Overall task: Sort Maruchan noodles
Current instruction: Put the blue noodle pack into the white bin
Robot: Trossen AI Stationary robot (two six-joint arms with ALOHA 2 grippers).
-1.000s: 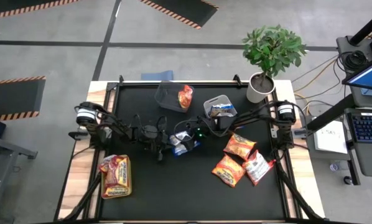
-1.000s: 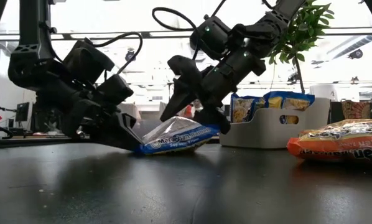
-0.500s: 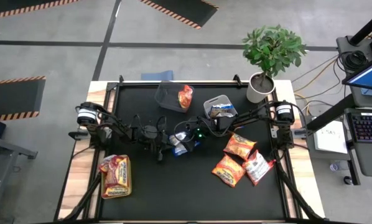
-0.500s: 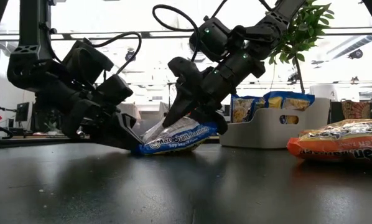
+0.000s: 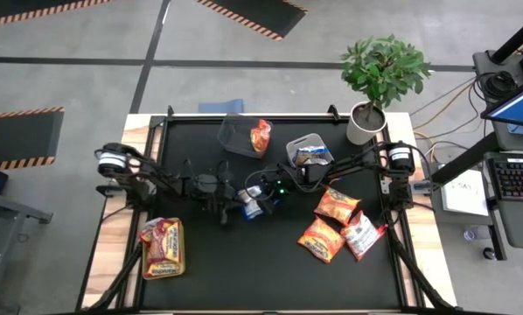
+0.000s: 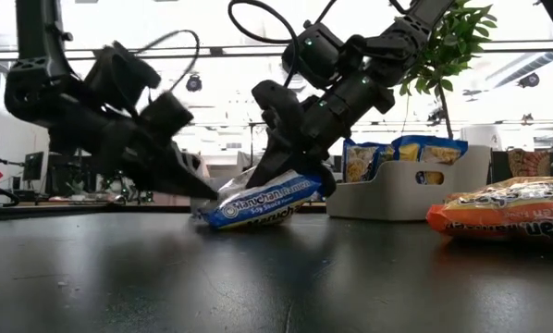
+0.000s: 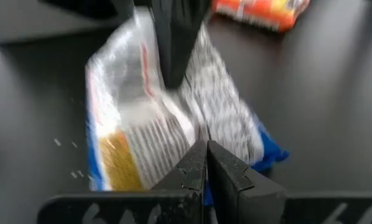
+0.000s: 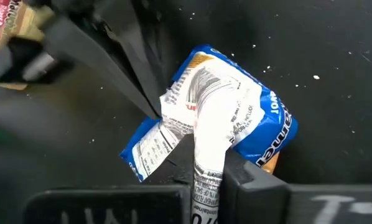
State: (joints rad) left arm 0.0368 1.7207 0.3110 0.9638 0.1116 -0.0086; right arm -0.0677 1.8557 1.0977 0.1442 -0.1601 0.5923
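One blue Maruchan packet (image 8: 223,124), light, crinkly and slippery, lies on the mat, pinched by its back seam in the right gripper (image 8: 209,163); the left gripper (image 7: 206,163), fingers closed empty, touches its edge.

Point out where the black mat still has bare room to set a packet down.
Free: the near strip of black table mat between the red-and-white packets at left and orange crinkly packets at right; also the far-left corner. Crowded: the middle, where both claws meet at the blue-and-white ramen packet, and the grey bins behind.
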